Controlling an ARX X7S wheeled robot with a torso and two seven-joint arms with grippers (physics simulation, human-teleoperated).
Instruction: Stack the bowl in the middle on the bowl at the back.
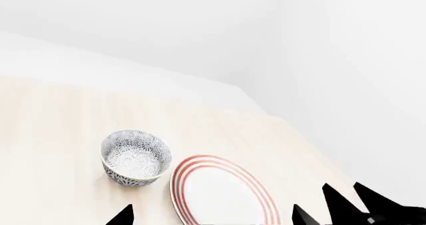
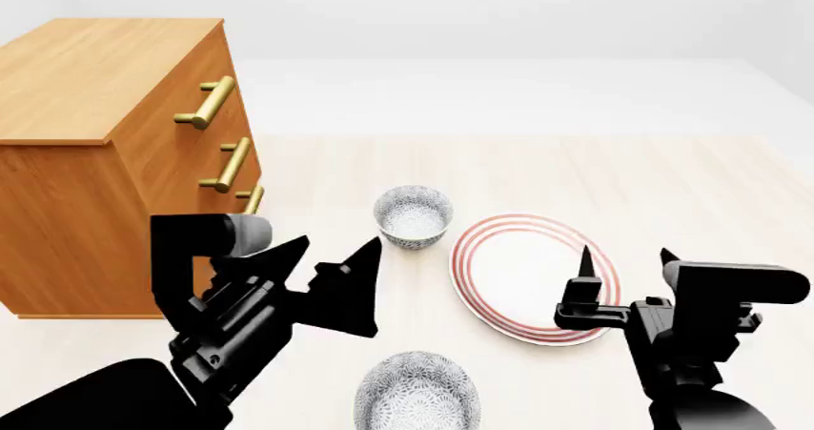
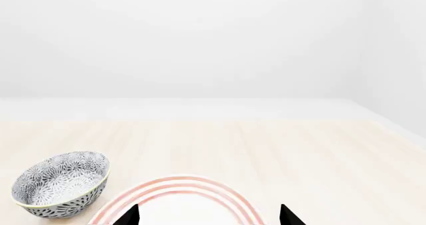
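Note:
The bowl at the back (image 2: 414,215) is a small grey-speckled bowl standing upright on the pale wooden table, left of a red-ringed plate (image 2: 474,258). It also shows as the speckled bowl (image 1: 135,158) in the left wrist view and the speckled bowl (image 3: 61,184) in the right wrist view. The bowl in the middle (image 2: 417,393) stands nearer to me, cut by the head view's lower edge. My left gripper (image 2: 341,246) (image 1: 213,216) hovers open between the two bowls, to their left. My right gripper (image 2: 624,258) (image 3: 209,216) is open over the plate's near right rim. Neither holds anything.
A wooden chest of drawers (image 2: 114,163) with brass handles stands at the left, close to my left arm. The flat plate (image 1: 220,195) (image 3: 176,184) lies right of the back bowl. The table (image 2: 661,177) stretches on behind and to the right.

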